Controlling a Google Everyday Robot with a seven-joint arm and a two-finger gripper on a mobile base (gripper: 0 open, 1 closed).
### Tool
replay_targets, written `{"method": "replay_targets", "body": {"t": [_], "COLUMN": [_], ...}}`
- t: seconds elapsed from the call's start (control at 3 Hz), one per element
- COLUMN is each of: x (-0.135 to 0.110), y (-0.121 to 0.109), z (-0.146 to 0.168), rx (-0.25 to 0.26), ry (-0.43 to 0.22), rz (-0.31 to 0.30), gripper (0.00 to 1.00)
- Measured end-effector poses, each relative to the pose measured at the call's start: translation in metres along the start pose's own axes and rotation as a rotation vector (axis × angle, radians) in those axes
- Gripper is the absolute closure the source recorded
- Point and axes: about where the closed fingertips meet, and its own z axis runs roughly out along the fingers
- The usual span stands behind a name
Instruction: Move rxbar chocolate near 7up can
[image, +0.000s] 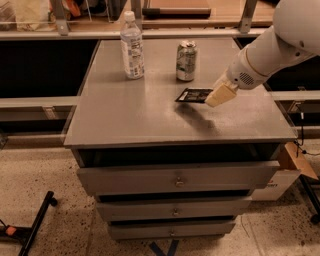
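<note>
Rxbar chocolate (193, 95) is held just above the grey cabinet top (125, 117), towards its right side.

Nearest is the speckled floor (60, 170). A black stand leg (35, 220) lies on it at the lower left, and a cross of blue tape (165, 248) sits under the cabinet. Three grey drawers are stacked up the front: the bottom drawer (170, 231), the middle drawer (175, 209) and the top drawer (176, 179), which is pulled out a little. At the right, low beside the cabinet, stands a cardboard box (295, 161).

A soft shadow lies on the near part of the top, below the black wrapper. The rxbar chocolate lies flat and nearly level in the air. Its right end is pinched in the gripper (212, 99), whose pale fingers (220, 93) are pressed onto it. The white arm (260, 55) reaches in from the upper right.

The 7up can (186, 60) stands upright on the top just behind the wrapper and slightly to its left, near it but not touching. Further left and a little further back is a clear water bottle (132, 46) with a white cap, also upright and apart from the can. Beyond the cabinet's far edge runs a long shelf (200, 22) with metal posts.
</note>
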Motion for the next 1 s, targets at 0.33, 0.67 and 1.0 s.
{"method": "replay_targets", "body": {"t": [0.33,0.67,1.0], "x": [0.015,0.023,0.024], "y": [-0.035,-0.064,-0.082], "z": [0.007,0.013,0.018], "rx": [0.081,0.145,0.192], "ry": [-0.017,-0.055,-0.090], "rz": [0.060,0.123,0.165], "gripper": [1.00,0.82,0.59]}}
